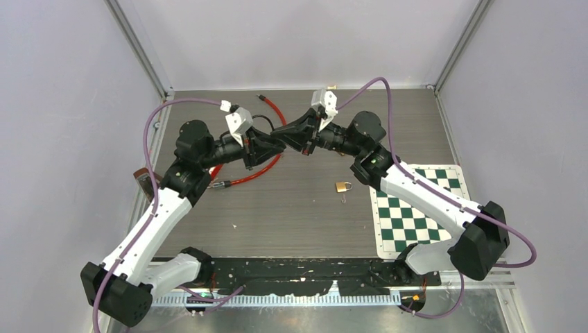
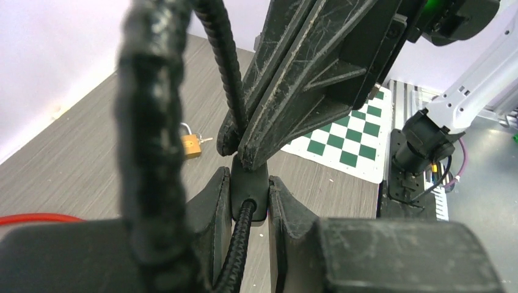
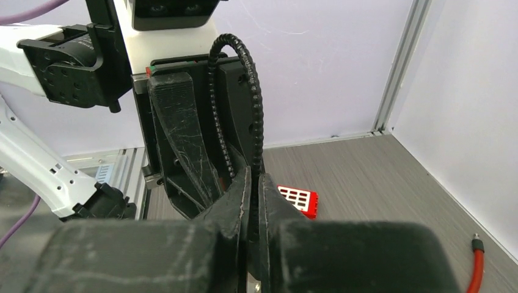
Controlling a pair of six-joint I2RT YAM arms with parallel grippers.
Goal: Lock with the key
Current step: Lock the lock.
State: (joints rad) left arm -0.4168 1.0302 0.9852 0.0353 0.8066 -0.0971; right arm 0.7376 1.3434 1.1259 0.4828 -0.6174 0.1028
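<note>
your left hand [image 2: 249, 183] clamps the black cable-lock head [image 2: 250, 206] up off the tabletop [image 1: 291, 215], steadying it so your right hand [image 3: 253, 182], pinched shut against its top, presumably on a hidden key, can turn it.

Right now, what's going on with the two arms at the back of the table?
The left gripper clamps a small black block on a ribbed black cable. The shut right gripper meets that block tip first; what it pinches, if anything, is hidden. The brass padlock lies untouched near the green checkered mat.
</note>
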